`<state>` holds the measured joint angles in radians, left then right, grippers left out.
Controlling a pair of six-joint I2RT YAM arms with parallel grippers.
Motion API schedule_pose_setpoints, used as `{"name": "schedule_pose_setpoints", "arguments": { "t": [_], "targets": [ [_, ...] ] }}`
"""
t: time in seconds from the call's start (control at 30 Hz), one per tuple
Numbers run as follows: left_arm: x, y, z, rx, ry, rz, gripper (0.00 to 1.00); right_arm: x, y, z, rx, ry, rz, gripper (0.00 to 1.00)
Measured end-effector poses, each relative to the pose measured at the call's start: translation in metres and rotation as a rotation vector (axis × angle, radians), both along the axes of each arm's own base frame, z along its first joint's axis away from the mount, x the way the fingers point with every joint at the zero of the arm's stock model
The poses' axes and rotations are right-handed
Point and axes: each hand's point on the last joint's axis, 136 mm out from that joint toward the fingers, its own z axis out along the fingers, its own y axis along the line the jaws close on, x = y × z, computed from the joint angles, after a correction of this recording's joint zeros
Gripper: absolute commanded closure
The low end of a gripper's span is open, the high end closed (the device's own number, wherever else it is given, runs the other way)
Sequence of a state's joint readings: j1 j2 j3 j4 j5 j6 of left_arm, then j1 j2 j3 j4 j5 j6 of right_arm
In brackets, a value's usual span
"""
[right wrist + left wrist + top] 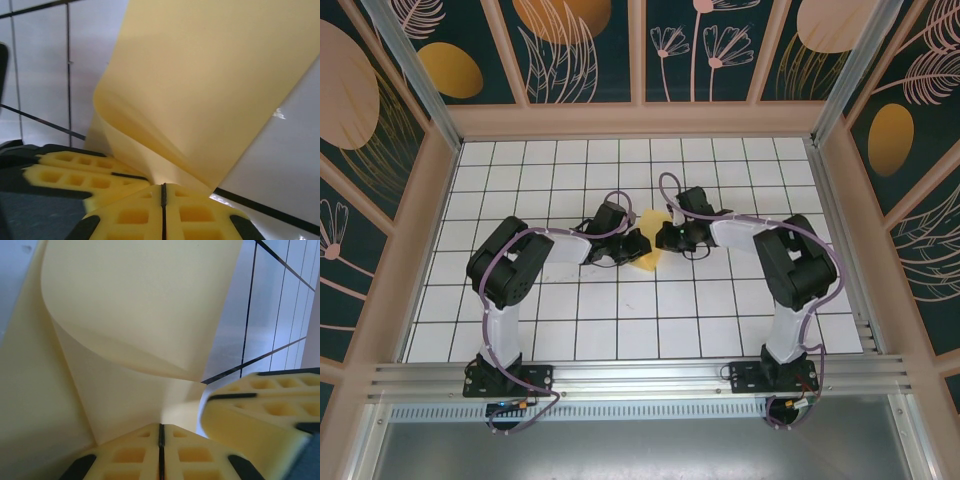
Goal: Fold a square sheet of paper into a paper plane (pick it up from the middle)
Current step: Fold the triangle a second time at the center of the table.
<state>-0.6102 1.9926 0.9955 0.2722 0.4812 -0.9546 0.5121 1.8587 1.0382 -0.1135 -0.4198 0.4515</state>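
Note:
The square sheet of paper is pale yellow and stands lifted and curled over itself at the middle of the table, between the two grippers. My left gripper meets it from the left and my right gripper from the right, tips almost touching. In the left wrist view the paper bends in a loose fold straight out of my shut left gripper, with the right gripper's yellow fingers close beside. In the right wrist view the paper rises from my shut right gripper, next to the left gripper's fingers.
The white grid table is walled by a wooden frame at the back and both sides. An aluminium rail runs along the near edge, where both arm bases are bolted.

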Motion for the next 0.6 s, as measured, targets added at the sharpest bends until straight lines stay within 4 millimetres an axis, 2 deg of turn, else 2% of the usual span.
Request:
{"name": "schedule_pose_setpoints", "arguments": {
  "t": [0.13,0.43,0.6],
  "targets": [
    [0.000,0.000,0.000,0.000,0.000,0.000,0.92,-0.002,-0.001,-0.012,-0.015,0.026,0.000,0.95],
    [0.002,0.001,0.003,0.005,-0.007,0.010,0.89,-0.001,-0.002,-0.014,-0.024,0.028,0.001,0.95],
    [0.011,0.004,0.009,0.015,-0.034,0.038,0.88,-0.001,-0.002,-0.014,-0.030,0.018,0.019,0.95]
  ]
}}
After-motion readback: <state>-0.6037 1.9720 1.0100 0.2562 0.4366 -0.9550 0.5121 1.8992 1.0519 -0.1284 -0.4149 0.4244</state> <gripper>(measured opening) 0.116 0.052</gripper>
